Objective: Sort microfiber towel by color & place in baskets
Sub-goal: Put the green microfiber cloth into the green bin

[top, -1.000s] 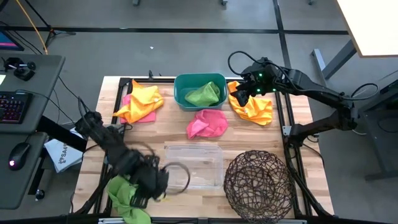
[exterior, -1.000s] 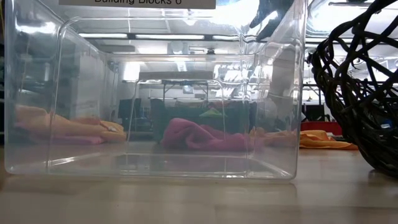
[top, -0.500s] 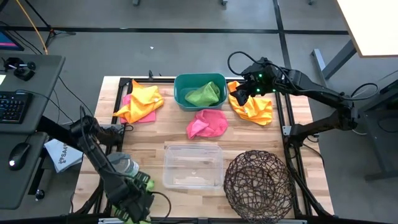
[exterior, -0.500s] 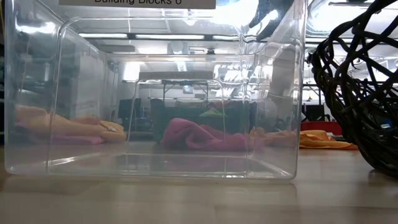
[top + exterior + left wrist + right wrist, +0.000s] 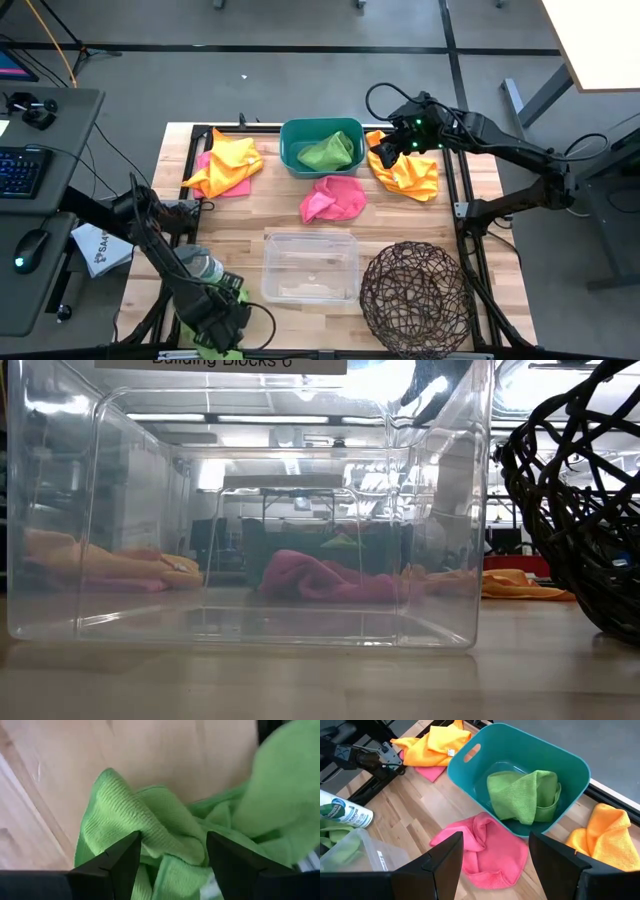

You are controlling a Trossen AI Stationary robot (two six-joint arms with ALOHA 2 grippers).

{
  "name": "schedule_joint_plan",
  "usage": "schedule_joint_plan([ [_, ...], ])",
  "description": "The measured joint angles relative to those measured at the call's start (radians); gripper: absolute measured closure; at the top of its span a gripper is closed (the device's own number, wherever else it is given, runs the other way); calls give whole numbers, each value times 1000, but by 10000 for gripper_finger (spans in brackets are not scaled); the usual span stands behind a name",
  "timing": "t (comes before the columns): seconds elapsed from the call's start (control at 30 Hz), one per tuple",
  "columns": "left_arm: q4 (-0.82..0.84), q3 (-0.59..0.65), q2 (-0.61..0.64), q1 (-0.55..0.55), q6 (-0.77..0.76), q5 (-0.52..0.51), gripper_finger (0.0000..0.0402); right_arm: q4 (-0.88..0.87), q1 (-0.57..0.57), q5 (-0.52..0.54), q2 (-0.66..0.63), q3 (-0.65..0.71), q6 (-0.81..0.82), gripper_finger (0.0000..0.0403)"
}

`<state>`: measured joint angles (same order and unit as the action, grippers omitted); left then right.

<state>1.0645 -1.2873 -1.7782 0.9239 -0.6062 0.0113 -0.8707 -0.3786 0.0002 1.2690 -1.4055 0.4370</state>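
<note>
Beside the clear bin (image 5: 310, 266), off its end toward the worktop's (image 5: 260, 212) near left corner, the left end effector (image 5: 222, 322) is down over a lime-green towel (image 5: 150, 835); its two dark fingers (image 5: 122, 862) stand apart with a ridge of the cloth bunched between them, not yet pinched; from above only a sliver of green shows past the wrist, and a white bottle (image 5: 203, 268) lies just beside the arm, between it and the bin.

The relation that matters: the teal tub (image 5: 321, 145), which already holds one green towel (image 5: 328, 152), lies beyond the far side of the clear bin, diagonally across the worktop from this cloth; the left arm is the nearer one to the cloth, though the tub sits closer to the right end effector (image 5: 387, 150).

That right end effector hangs over the yellow-orange towel (image 5: 408, 170) just beside the tub's far-right end, fingers apart and holding nothing; a pink towel (image 5: 334, 198) lies between the tub and the clear bin; another orange towel on a pink one (image 5: 224, 165) lies beyond the tub's left end; the round wire basket (image 5: 416, 292) stands just beside the bin's other end.

The fold runs roughly crosswise to the fingers, so closing should catch it, I judge.
</note>
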Motion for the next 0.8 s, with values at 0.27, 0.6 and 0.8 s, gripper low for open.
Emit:
schedule_joint_plan([
  [0.27,2,46,0,-20,-76,-9,223,0,0,1,0,0,-13,181],
  [0.6,14,-16,36,-71,-144,10,395,0,0,1,0,0,-19,181],
  [0.8,45,-172,211,-90,-133,11,400,1,0,1,0,0,-19,181],
])
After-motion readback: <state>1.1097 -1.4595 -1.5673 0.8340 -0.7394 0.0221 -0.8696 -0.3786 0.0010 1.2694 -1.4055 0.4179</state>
